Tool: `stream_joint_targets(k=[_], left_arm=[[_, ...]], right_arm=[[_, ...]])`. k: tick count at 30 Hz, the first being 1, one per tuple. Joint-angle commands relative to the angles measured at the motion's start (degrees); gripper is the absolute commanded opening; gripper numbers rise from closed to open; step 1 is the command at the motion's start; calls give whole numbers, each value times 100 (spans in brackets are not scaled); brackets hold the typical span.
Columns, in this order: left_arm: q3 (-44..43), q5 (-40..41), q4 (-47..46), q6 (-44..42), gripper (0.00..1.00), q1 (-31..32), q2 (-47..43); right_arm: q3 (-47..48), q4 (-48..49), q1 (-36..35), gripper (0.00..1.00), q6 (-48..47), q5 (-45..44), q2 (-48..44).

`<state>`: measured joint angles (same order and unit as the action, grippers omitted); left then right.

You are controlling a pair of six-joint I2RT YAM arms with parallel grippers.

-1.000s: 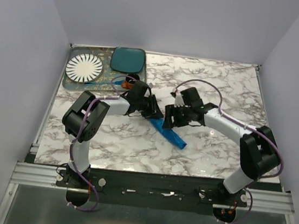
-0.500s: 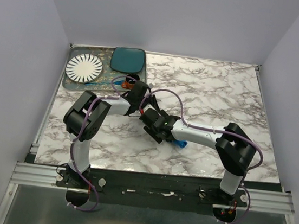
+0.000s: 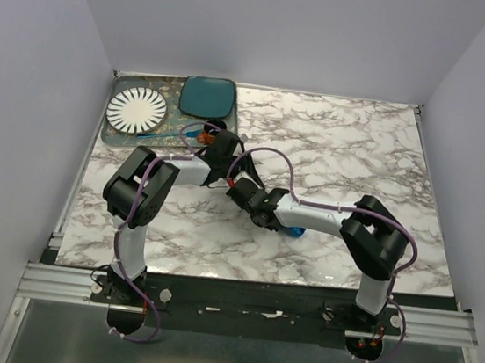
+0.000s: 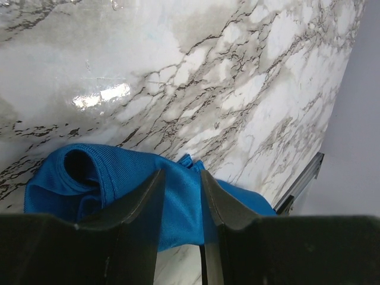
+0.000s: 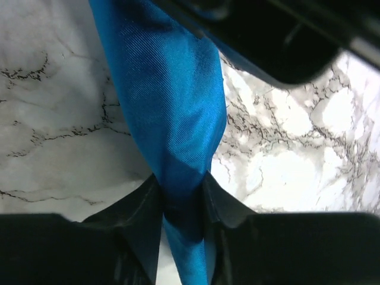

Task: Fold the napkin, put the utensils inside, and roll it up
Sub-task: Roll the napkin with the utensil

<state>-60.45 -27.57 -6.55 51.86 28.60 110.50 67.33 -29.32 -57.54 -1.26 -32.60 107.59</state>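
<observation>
Here the napkin (image 5: 169,113) sits pinched inside the right tool (image 5: 182,205).

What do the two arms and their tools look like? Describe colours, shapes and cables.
Both the left arm and the right arm have white tubular links joined by chunky black joint housings. A thin purple cable loops along each arm. The left tool and the right tool are matte black, each with two flat fingers that taper toward the tips. No markings are legible.
</observation>
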Motion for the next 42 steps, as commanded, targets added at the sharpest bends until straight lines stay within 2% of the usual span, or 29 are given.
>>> stream_joint_targets(k=[1,3,11,19,24,32,37,42], left_arm=[[-213,85,355,-237,42,-74,95],[-344,68,478,-342,46,-100,42],[-1460,209,1463,-817,55,-285,-212],[-1497,138,1446,-686,60,-373,-406],[-1479,77,1375,-659,60,-408,-459],[-795,-468,681,-194,46,-277,-467],[-495,-512,209,-27,44,-48,-380],[-301,-337,127,-87,41,14,-152]], right_arm=[[-141,163,260,33,99,700,-97],[-202,199,366,33,292,1096,-229],[-370,418,1533,30,714,3943,-564],[-414,532,2352,27,890,6061,-353],[-580,682,2616,27,1039,6695,-81],[-871,1236,3388,27,1338,8084,350],[-897,1271,3442,29,1312,8270,482],[-985,1271,3442,31,1347,8042,307]])
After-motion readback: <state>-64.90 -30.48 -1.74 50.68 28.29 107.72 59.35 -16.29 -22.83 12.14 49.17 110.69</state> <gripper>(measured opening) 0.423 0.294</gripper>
